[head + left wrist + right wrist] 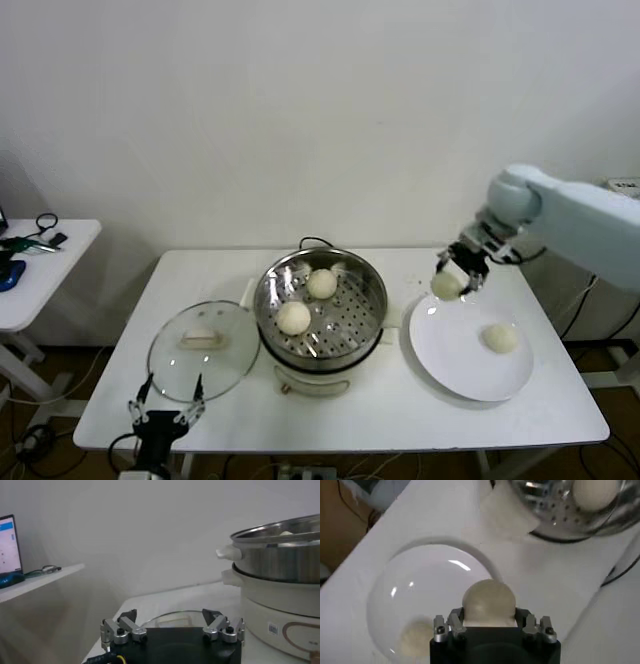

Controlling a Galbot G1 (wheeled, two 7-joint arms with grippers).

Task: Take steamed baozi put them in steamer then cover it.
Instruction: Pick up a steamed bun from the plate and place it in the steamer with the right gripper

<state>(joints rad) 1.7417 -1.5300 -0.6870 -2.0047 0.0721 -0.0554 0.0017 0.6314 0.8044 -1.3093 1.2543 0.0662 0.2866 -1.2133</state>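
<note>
Head view: my right gripper (459, 272) hangs above the far left rim of the flat round white plate (470, 365), its fingers (443, 262) closed on one small cream-white domed steamed baozi (447, 285), lifted off the plate. Right wrist view confirms: the held bun (488, 601) sits betw. the two fingers (441, 628), plate (420, 587) beneath. A 2nd bun (500, 338) lies on the plate's right half, w/ nothing touching it; in the wrist view it shows dimly beside the gripper body (415, 634).

The round shiny stainless-steel steamer (372, 300) on its cream-white base stands mid-surface, just left of the plate. Two buns rest on its perforated tray: one toward the back (321, 283), one nearer the front left (293, 318), apart from each other.

The clear round glass cover w/ metal rim & cream oblong handle (204, 348) lies flat on the white surface (400, 410), touching or nearly touching the steamer's left side.

My left gripper (165, 412) is parked low at the surface's front left edge, near the cover's front rim, fingers (118, 630) spread wide, holding nothing. A small white side table (60, 255) stands at far left
</note>
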